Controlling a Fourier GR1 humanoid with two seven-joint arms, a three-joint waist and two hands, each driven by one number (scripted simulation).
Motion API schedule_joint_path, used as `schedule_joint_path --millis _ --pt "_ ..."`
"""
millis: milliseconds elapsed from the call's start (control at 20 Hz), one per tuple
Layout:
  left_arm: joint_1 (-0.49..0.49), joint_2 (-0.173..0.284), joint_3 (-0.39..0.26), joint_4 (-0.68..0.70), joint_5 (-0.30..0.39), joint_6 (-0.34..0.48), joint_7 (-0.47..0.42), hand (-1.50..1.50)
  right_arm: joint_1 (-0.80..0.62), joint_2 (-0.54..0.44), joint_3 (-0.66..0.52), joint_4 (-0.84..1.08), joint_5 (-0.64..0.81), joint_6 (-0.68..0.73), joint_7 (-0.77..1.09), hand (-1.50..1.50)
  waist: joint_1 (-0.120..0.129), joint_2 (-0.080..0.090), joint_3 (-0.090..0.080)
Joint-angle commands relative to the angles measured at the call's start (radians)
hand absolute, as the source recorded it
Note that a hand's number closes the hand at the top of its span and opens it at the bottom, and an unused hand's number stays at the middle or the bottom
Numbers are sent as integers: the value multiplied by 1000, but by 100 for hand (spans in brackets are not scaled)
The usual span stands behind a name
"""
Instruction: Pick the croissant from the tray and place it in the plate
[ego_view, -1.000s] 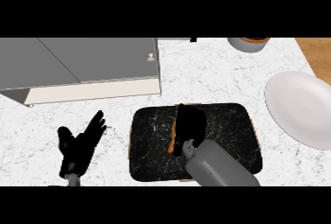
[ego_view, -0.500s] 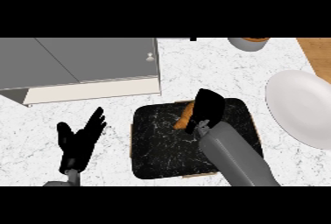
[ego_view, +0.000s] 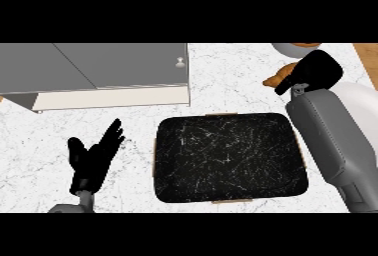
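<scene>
Our right robot hand (ego_view: 316, 70) sits up near the far right of the view, its fingers curled around the croissant (ego_view: 283, 76), which sticks out brown to the left of the black fingers. The croissant is held off the tray (ego_view: 229, 157), above the marble surface (ego_view: 221, 80) beyond the tray's far right corner. The dark tray lies in the middle of the view with nothing on it. The plate (ego_view: 363, 97) seems to be the white shape at the right edge, though our grey forearm covers most of it. Our left robot hand (ego_view: 92, 157) rests open left of the tray, fingers straight and pointing up. A grey cabinet (ego_view: 96, 70) fills the upper left.
</scene>
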Motion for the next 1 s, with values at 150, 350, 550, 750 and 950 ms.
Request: schedule_joint_path --millis 150,350,550,750,950 --pt "-14 -10 -33 -7 -13 -12 6 0 -129 -110 -116 91 233 -218 281 150 52 7 0" --pt "-21 -24 -33 3 -15 2 11 0 -133 -143 -183 94 344 -303 327 150 42 8 2" --pt "-28 -13 -19 -4 -4 -4 19 0 -122 -153 -274 82 431 -379 336 150 35 3 5" --pt "-17 -9 -16 -4 -9 0 15 0 -83 -144 -340 55 549 -464 336 150 26 -5 5" --pt "-13 -6 -5 -5 0 2 22 0 4 -146 -445 54 653 -519 336 150 1 -7 6"
